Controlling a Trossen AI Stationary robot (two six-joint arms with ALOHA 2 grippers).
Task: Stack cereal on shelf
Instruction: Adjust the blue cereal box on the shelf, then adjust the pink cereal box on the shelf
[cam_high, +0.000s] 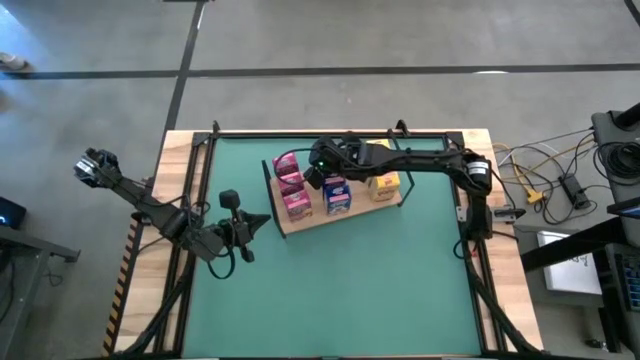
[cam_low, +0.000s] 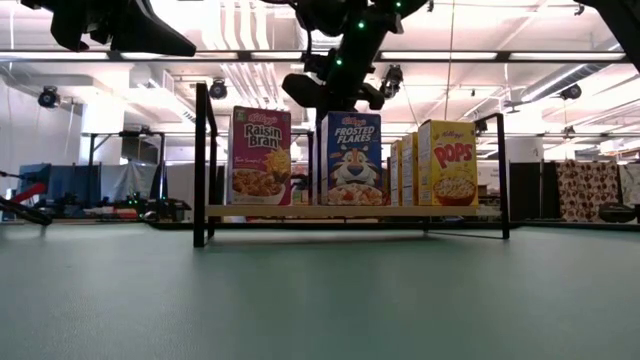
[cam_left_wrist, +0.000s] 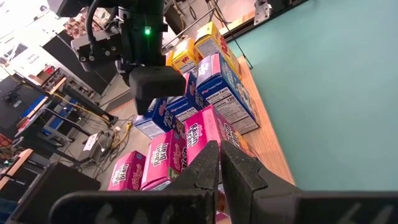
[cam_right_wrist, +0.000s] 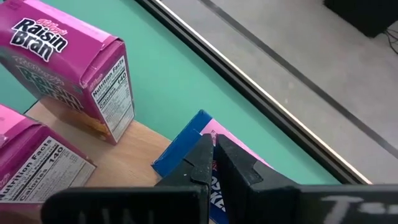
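Note:
The shelf (cam_high: 330, 220) is a light wooden board with black wire end frames (cam_low: 201, 160), lying on the green mat. On it stand pink Raisin Bran boxes (cam_high: 292, 188) at the left, blue Frosted Flakes boxes (cam_high: 338, 196) in the middle and yellow Pops boxes (cam_high: 385, 185) at the right. My right gripper (cam_right_wrist: 214, 152) is shut and reaches in from the right over the far blue box (cam_right_wrist: 186, 144). My left gripper (cam_left_wrist: 221, 158) is shut and empty. It hovers over the mat left of the shelf (cam_high: 262, 222). My right gripper's shut fingertips (cam_right_wrist: 204, 149) come from above at the top edge of the far blue box (cam_right_wrist: 200, 118). The fingers themselves hide the spot, so I cannot tell whether they touch it. The box stands on the board behind the other blue boxes.
A black frame (cam_high: 330, 135) runs around the mat's far edge and sides. Open green mat (cam_high: 350, 290) lies on the near side of the shelf. The left arm's body (cam_high: 150, 205) crosses the table's left edge. Cables and equipment (cam_high: 560, 185) sit off the table's right side.

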